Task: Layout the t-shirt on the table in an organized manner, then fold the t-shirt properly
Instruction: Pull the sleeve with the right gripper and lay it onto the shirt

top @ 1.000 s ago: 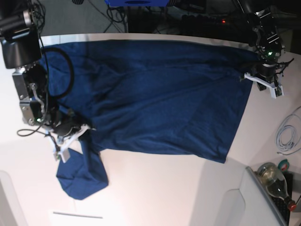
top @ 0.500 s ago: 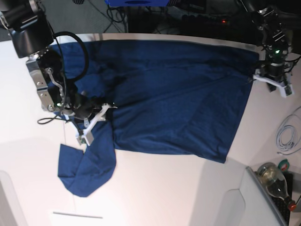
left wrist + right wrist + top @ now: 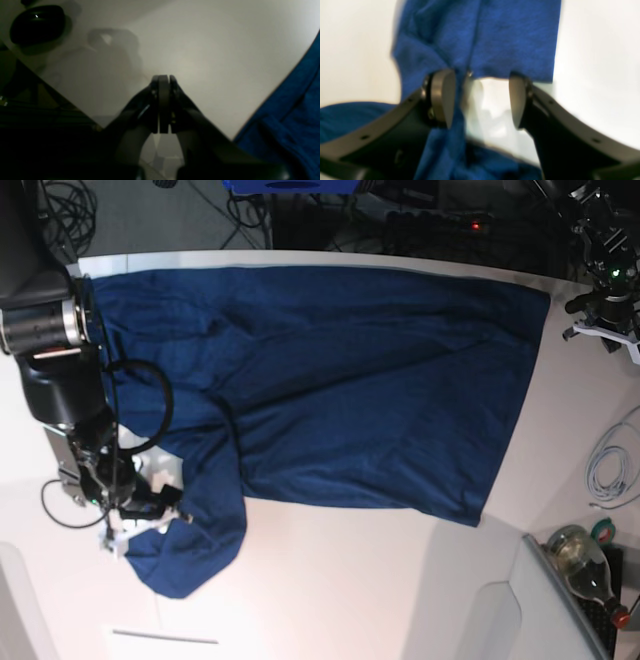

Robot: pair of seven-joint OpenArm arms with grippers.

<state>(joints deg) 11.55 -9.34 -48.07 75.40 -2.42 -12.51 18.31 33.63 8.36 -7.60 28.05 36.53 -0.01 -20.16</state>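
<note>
The navy t-shirt (image 3: 330, 380) lies spread flat across the white table (image 3: 330, 580), with one sleeve (image 3: 185, 550) hanging toward the near left. My right gripper (image 3: 140, 520) hovers at that sleeve's left edge. In the right wrist view the right gripper (image 3: 480, 100) is open, and the t-shirt's (image 3: 495, 37) hem runs just beyond the fingertips while a fold brushes one finger (image 3: 443, 97). My left gripper (image 3: 607, 330) is off the shirt's far right corner. The left wrist view shows the left gripper (image 3: 163, 82) shut and empty over bare table (image 3: 212, 50), with the t-shirt (image 3: 295, 105) to its right.
A coiled white cable (image 3: 610, 465), a tape roll (image 3: 603, 530) and a glass bottle (image 3: 585, 565) lie at the right edge. Grey panels (image 3: 480, 620) sit at the near corners. Dark cables and equipment crowd the floor beyond the far edge. A dark round object (image 3: 37, 23) sits near the left gripper.
My right gripper has opened and let go of the sleeve, and moved down to the near left. The sleeve now lies on the table. My left arm has drawn away to the far right.
</note>
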